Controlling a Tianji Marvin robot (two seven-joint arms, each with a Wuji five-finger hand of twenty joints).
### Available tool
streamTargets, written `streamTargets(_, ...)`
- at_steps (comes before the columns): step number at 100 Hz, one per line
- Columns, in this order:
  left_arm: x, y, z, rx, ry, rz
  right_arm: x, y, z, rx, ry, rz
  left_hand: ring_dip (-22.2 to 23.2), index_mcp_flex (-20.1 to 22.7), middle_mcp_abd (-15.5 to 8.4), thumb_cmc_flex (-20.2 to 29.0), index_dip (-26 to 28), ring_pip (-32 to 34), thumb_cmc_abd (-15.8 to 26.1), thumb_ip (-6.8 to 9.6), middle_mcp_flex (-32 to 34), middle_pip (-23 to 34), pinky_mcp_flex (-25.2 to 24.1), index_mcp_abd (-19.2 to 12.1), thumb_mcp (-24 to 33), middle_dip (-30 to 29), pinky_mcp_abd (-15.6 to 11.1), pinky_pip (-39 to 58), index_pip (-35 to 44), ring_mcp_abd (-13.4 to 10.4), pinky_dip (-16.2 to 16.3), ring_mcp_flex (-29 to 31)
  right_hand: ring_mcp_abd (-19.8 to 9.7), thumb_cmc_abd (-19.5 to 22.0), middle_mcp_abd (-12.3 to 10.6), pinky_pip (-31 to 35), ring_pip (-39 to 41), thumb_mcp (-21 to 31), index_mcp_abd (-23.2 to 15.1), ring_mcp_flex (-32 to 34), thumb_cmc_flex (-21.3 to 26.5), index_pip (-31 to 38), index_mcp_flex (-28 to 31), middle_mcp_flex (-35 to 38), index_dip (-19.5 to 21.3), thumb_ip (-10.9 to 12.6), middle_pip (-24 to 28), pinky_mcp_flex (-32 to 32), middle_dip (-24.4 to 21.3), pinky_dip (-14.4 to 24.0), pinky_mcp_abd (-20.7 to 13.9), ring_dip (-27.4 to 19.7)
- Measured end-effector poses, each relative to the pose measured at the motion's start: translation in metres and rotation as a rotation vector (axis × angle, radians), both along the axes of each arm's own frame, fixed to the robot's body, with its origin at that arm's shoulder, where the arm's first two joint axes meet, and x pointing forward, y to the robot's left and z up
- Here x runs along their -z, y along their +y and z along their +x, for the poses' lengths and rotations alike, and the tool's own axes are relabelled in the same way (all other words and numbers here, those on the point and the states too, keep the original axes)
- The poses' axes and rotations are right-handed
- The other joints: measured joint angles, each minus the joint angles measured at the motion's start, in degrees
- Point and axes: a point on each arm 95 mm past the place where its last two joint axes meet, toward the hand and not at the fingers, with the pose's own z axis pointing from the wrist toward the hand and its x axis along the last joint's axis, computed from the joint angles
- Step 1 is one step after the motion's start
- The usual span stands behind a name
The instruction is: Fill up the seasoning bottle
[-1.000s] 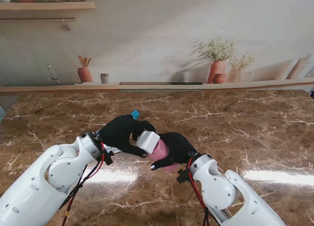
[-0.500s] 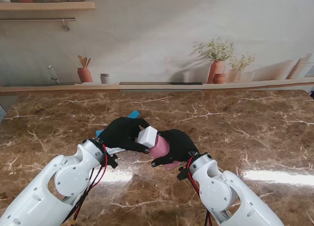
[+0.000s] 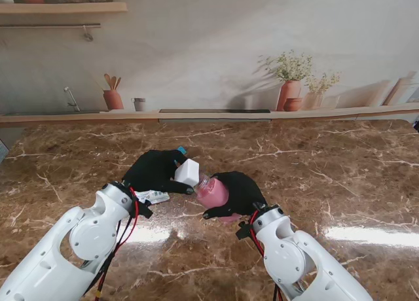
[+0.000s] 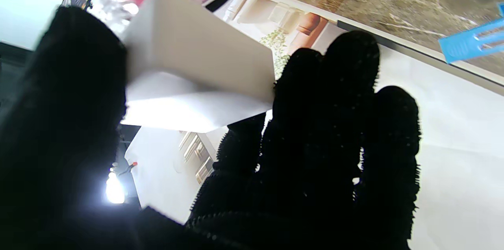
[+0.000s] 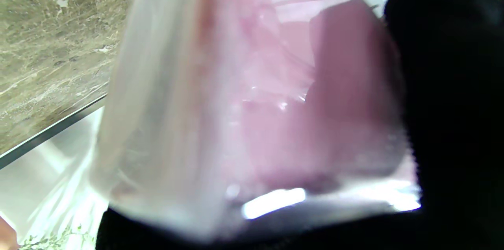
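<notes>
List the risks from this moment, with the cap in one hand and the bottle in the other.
1. The right hand holds the bottle tilted toward the left hand; if the neck is open, the pink contents could spill onto the table.
2. The white cap sits only between the left fingertips and could slip out.
3. A packet lies under the left hand, so a spill would land on it.

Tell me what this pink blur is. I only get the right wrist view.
Observer: A clear bottle with pink contents, held tilted in the right hand.
Visitor: Is anything else touching it?
Observer: The left hand grips a white square cap at the bottle's mouth. I cannot tell whether it is fully off.
Visitor: Anything else on the table?
Observer: A small blue item lies just beyond the left hand.
</notes>
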Motion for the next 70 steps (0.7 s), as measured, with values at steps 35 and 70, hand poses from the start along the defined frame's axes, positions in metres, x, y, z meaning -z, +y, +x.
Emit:
streamTargets(35,-0.005,0.026,0.0,-0.007,-0.044,0.136,0.018,-0.015,0.009,0.075,-0.016,0.166,-0.5,0.0,0.0,0.0,0.0,0.0,0.0,0.0,0.0,0.0,-0.1,0.1,0.0,0.0,0.0,0.1,0.1,0.0,-0.4,0.0,-1.2,1.0,-1.9,-5.3,-5.8,0.0,-2.0,-1.8,1.0,2.9,-4.4,-2.5,-3.8,0.0,-1.8,-3.9,-5.3,-0.1,-0.2,0.0)
streamTargets(70,0.0,0.062,-0.009,-0.039,-0.02,0.27,0.027,-0.018,0.011,0.11,0.038,0.215,-0.5,0.0,0.0,0.0,0.0,0.0,0.0,0.0,0.0,0.0,-0.2,0.1,0.0,0.0,0.0,0.2,0.2,0.0,-0.5,0.0,-1.3,1.0,-3.0,-6.7,-8.5,0.0,-3.3,-2.4,1.8,3.9,-6.1,-3.2,-4.6,0.0,-3.4,-4.4,-7.4,-0.1,-0.2,-0.1)
